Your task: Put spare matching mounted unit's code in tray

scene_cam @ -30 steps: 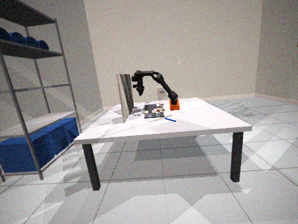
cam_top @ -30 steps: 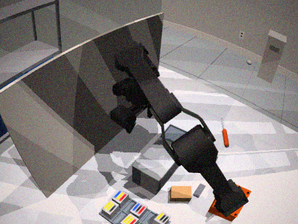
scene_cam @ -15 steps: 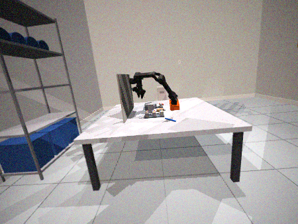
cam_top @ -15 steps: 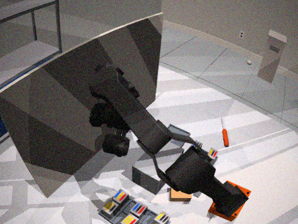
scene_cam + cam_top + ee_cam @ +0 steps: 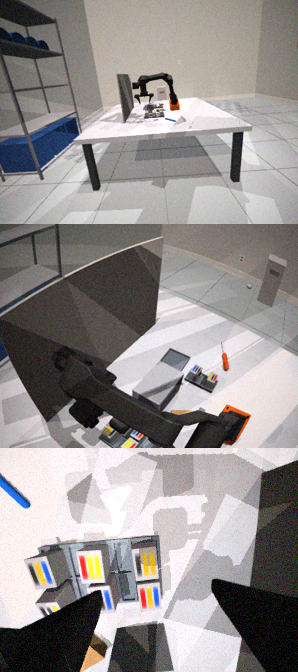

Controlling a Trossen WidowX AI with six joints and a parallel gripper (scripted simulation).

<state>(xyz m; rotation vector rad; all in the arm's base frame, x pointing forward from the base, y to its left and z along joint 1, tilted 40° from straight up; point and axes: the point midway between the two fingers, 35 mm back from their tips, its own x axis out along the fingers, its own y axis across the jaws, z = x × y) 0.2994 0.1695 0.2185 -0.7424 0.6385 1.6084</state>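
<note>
While I hold the black parallel-jaw gripper (image 5: 155, 635) above the white table top (image 5: 271, 390), its two dark fingers stand spread wide with nothing between them. Through the wrist camera I look straight down on a grey rack of small grey spare blocks with coloured stripe labels (image 5: 107, 575). I can read five labels there: black, yellow and blue on the leftmost block, red with two yellow stripes next to it, two yellow stripes on the upper right one, red, yellow and blue below that, and a blue stripe on the block partly hidden by my left-hand fingertip. A sixth block at the lower left is mostly covered. A blue rod (image 5: 14, 492) lies apart on the table at the upper left of that view.

From the top camera, the same rack (image 5: 124, 437) sits at the near edge, partly under my black arm (image 5: 132, 409). The grey box-shaped mounted unit (image 5: 159, 384) stands in the middle of the table, and the shallow grey square tray (image 5: 175, 359) lies just behind it, touching or nearly so. A second smaller grey holder with two striped blocks (image 5: 202, 378) sits just right of the unit. An orange-handled screwdriver (image 5: 225, 360) lies further right. A tall dark panel (image 5: 83, 323) stands on the left. The arm's orange base (image 5: 236, 423) is at the near right corner.
</note>
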